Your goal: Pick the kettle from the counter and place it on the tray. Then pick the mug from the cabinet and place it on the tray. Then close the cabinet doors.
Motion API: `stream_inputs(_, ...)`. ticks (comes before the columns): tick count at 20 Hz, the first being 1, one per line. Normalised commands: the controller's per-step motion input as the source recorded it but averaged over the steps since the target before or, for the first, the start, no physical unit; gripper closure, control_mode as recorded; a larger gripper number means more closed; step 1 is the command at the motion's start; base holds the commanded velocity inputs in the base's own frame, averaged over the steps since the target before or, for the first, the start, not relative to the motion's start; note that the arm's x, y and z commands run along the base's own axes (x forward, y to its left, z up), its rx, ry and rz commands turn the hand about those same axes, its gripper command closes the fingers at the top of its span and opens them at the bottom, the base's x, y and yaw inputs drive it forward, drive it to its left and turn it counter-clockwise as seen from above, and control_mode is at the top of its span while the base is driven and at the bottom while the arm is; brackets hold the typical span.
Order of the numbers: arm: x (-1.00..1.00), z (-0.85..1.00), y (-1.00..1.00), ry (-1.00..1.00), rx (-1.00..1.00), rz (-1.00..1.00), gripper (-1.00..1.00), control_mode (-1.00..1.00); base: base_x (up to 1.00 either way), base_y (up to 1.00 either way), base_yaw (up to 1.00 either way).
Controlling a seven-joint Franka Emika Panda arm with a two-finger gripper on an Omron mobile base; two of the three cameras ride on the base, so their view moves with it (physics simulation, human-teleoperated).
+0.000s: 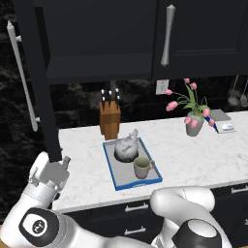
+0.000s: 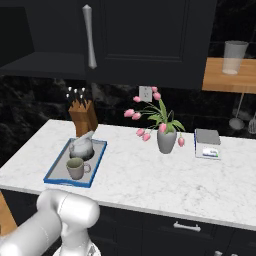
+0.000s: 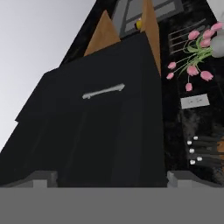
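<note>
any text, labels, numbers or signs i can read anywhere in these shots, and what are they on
None can be read.
The small scale on the counter has a front strip with blue-green marks, too small and blurred to read.
The wall outlet carries no legible marking.
The kettle, the mug, the tray, the knife block and the cabinet doors show no lettering.
</note>
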Motion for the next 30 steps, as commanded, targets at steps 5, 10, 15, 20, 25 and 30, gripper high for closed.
stream_inputs(5, 0.13, -0.14, 0.39, 0.12, -0.03, 0.00, -1.00, -1.00, 0.00, 0.00, 0.00)
stream_inputs(10, 0.00, 0.00, 0.50, 0.10, 0.00, 0.00, -1.00, -1.00, 0.00, 0.00, 0.00)
stream_inputs(15, 0.00, 0.23, 0.35, 0.07, 0.00, 0.00, -1.00, -1.00, 0.00, 0.00, 0.00)
stream_inputs(20, 0.00, 0.51, 0.18, 0.03, 0.00, 0.00, -1.00, -1.00, 0.00, 0.00, 0.00)
stream_inputs(25, 0.00, 0.51, -0.02, 0.00, 0.00, 0.00, -1.00, -1.00, 0.00, 0.00, 0.00)
stream_inputs(30, 0.00, 0.47, -0.26, 0.00, 0.03, -0.01, -1.00, -1.00, 0.00, 0.00, 0.00)
